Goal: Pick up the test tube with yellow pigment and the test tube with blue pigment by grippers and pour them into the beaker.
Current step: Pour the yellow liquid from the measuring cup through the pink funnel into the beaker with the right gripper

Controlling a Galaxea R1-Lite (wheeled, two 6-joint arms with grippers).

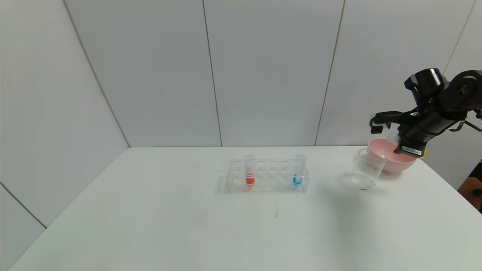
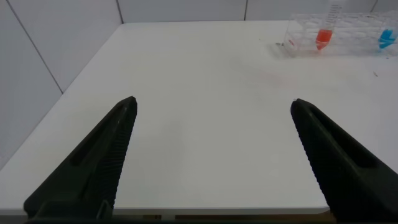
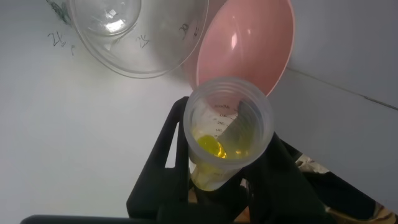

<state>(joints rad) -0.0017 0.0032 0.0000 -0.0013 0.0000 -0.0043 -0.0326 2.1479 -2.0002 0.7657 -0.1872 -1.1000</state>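
A white table (image 1: 188, 226) carries a clear tube rack (image 1: 267, 176) at centre, with the beaker (image 1: 367, 169) and a pink bowl (image 1: 393, 160) touching at the far right. The right gripper (image 1: 391, 130), arm bent in from the right edge and fingers pointing steeply down, hangs above the bowl's rim and clamps the test tube with yellow pigment (image 3: 227, 134). In the right wrist view that tube's open mouth faces the camera, with yellow liquid pooled inside and the beaker's mouth beyond it. The risk, as it looks: the tube sits nearer the bowl than the beaker, so a tilt begun here could send yellow into the bowl or onto the table. The test tube with blue pigment (image 1: 298, 174) waits upright at the rack's right end, an orange-red tube (image 1: 249, 172) toward its left. The left gripper (image 2: 211, 155), jaws spread wide and empty, is parked well above bare table.
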